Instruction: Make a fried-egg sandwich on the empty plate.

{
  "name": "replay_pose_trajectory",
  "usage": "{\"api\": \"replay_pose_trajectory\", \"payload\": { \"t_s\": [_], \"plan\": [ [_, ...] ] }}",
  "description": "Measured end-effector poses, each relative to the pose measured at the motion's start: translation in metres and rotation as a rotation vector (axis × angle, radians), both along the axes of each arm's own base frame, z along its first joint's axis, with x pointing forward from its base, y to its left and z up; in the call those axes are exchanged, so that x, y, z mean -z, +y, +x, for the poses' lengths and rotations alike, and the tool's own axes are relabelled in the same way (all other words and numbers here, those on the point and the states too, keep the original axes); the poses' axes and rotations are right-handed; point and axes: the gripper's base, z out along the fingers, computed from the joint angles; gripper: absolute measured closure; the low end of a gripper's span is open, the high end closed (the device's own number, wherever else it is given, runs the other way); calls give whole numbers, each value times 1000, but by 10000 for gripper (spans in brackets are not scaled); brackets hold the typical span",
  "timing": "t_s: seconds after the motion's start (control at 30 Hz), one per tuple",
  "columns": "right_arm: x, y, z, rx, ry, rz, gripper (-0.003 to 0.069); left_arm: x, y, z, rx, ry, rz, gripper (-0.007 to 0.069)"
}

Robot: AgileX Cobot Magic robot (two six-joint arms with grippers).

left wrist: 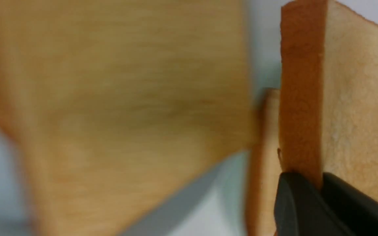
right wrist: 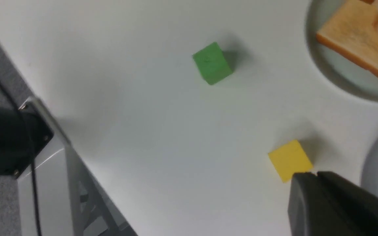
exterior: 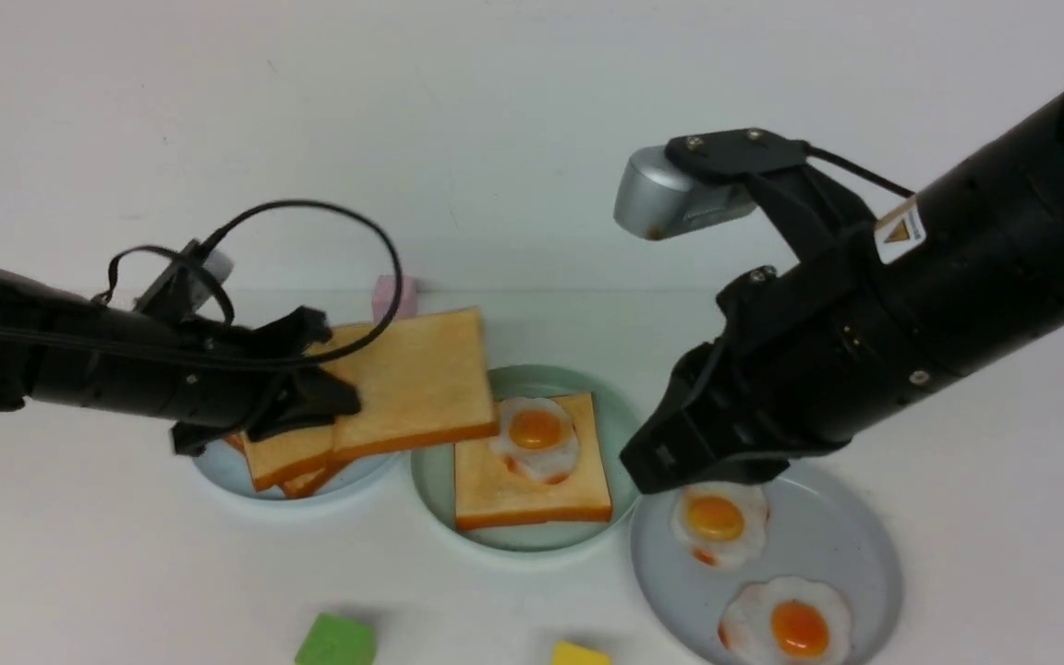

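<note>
Item: white table bearing three plates in a row. Centre: mint-green plate, round with a raised rim, carrying one square toast slice laid flat, with a fried egg resting on its far half; the sandwich is open, with no upper slice on it. Left: pale blue plate under an askew pile of toast. Left fingers: clamped on the crust edge of a raised toast slice, held tilted above the pile, its far corner reaching toward the mint-green plate; the left wrist view shows the crust pinched between the two dark fingers. Right: grey plate holding two loose fried eggs, one near its far edge and one nearer the robot. Right fingers: poised over the gap between the mint-green and grey plates, nothing seen in them; they stand nearly shut. Sundries: green block and yellow block at the near edge, pink block at the far side.
</note>
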Motion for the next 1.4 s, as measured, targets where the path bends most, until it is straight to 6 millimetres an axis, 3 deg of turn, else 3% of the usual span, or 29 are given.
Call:
{"api": "replay_pose_trajectory", "payload": {
  "t_s": [0.2, 0.33, 0.67, 0.8, 0.87, 1.0, 1.17, 1.27, 1.4],
  "plan": [
    [5, -12, 8, 199, 15, -96, 585, -1, -49, -5, 63, -39, 16, 588],
    [6, -17, 11, 267, 11, -129, 576, 5, -66, -6, 57, -44, 46, 588],
    [7, -18, 11, 292, 27, -143, 555, 41, -73, -2, 29, 35, 84, 588],
    [7, -19, 11, 292, 30, -145, 549, 42, -73, -1, 27, 38, 84, 562],
    [7, -19, 11, 292, 31, -145, 545, 41, -73, -2, 32, 33, 88, 514],
    [7, -19, 11, 292, 31, -145, 533, 29, -72, -4, 65, -11, 118, 365],
    [6, -19, 11, 293, 23, -142, 525, -5, -64, -11, 101, -94, 177, 166],
    [0, -23, 9, 298, -25, -150, 522, -26, -47, -18, 98, -90, 199, 109],
    [-11, -34, 4, 304, -105, -173, 522, -46, -14, -29, 100, -61, 282, 107]
  ]
}}
